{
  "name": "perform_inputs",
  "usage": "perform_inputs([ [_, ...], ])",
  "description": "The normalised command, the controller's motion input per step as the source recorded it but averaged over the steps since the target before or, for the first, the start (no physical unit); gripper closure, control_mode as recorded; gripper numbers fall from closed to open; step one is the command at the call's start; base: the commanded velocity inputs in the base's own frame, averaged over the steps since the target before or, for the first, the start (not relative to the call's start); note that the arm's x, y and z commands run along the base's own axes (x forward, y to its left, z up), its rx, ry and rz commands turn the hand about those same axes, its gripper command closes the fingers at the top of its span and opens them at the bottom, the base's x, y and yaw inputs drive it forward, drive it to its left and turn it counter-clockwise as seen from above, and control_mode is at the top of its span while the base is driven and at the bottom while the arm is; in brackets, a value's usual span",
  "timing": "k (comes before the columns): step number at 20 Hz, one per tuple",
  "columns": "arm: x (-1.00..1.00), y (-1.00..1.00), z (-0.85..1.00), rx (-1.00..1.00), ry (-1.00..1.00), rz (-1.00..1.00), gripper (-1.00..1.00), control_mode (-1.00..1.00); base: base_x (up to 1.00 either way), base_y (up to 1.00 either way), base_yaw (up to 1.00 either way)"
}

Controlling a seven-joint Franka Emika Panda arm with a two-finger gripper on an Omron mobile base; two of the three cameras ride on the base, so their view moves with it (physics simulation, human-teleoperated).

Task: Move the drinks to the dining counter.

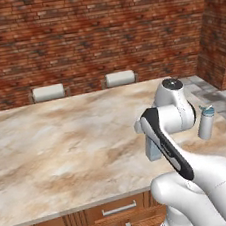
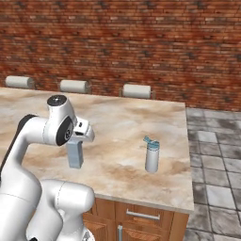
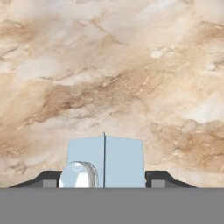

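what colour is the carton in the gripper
Pale blue carton, with a white round cap; clearest in the hand view.

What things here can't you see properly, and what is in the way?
- Gripper, hand view: the pale blue carton between the fingertips hides the contact.
- Carton, left base view: upper part behind the arm.
- Grey bottle, right base view: too small to read any label.
- Stools: bottoms hidden by the dining counter.
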Motion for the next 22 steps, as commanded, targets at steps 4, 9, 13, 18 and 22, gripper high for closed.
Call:
perform_inputs([
  [4, 0.02, 0.0, -0.25, 0.0, 0.0, 0.0, 1.0, -1.0, 0.0, 0.0, 0.0],
  [9, 0.0, 0.0, -0.28, 0.0, 0.0, 0.0, 1.0, -1.0, 0.0, 0.0, 0.0],
  [13, 0.03, 0.0, -0.27, 0.0, -0.01, 0.0, 1.0, -1.0, 0.0, 0.0, 0.0],
  [18, 0.03, 0.0, -0.23, 0.0, -0.04, 0.0, 1.0, -1.0, 0.0, 0.0, 0.0],
  [22, 0.03, 0.0, -0.21, 0.0, -0.04, 0.0, 1.0, -1.0, 0.0, 0.0, 0.0],
])
